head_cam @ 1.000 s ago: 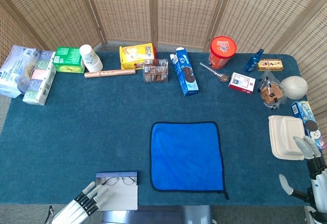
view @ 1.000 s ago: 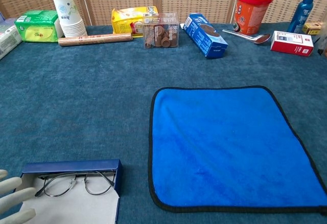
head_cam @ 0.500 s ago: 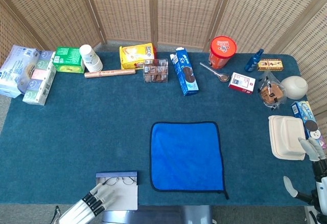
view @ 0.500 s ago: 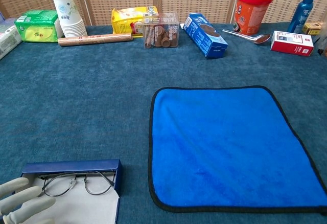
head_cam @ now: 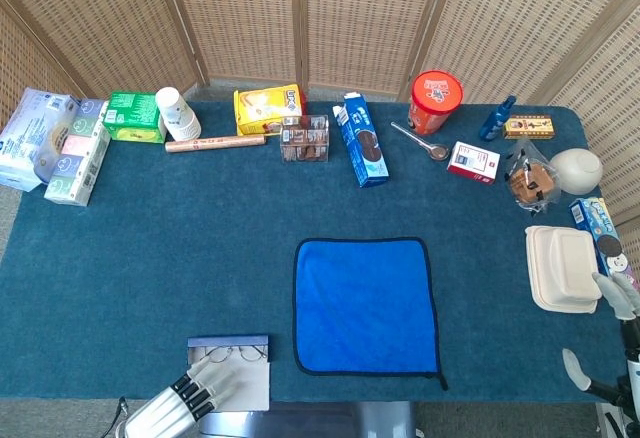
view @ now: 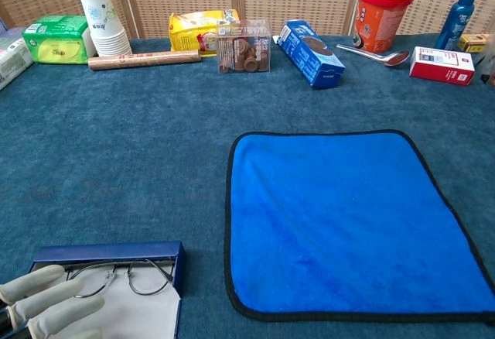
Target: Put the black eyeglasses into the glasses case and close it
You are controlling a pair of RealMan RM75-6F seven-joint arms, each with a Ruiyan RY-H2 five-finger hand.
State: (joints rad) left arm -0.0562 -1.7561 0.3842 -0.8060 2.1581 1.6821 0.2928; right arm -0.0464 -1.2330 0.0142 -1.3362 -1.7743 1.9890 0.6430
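Eyeglasses (head_cam: 229, 354), black and thin-rimmed, lie inside the open glasses case (head_cam: 246, 376) at the lower left of the head view, right at the table's near edge. Your left hand (head_cam: 197, 395) comes up from the bottom edge with its pale fingers (head_cam: 222, 385) extended and spread over the case's light lining, grasping nothing; whether they touch the frames you cannot tell from here. Your right hand (head_cam: 612, 333) shows at the lower right corner, fingers apart and empty, just beside a white clamshell box (head_cam: 560, 268). A blue cloth (head_cam: 365, 305) lies flat at lower centre, just right of the case. Along the upper part of the frame: a red tub (head_cam: 436, 101), a blue biscuit box (head_cam: 361, 141), a yellow packet (head_cam: 267, 108), a stack of paper cups (head_cam: 178, 113).

Chest view, lower left corner: the case (view: 112, 252) lies open, dark blue wall at the far side, pale lining toward you. The eyeglasses (view: 116, 277) rest on the lining against that wall, lenses side by side. The left hand (view: 42, 304) enters from the left edge, fingers (view: 66, 303) loosely extended, the uppermost fingertip at the left lens rim; nothing is pinched. The cloth (view: 348, 223) fills the right half. The right hand is outside this view.
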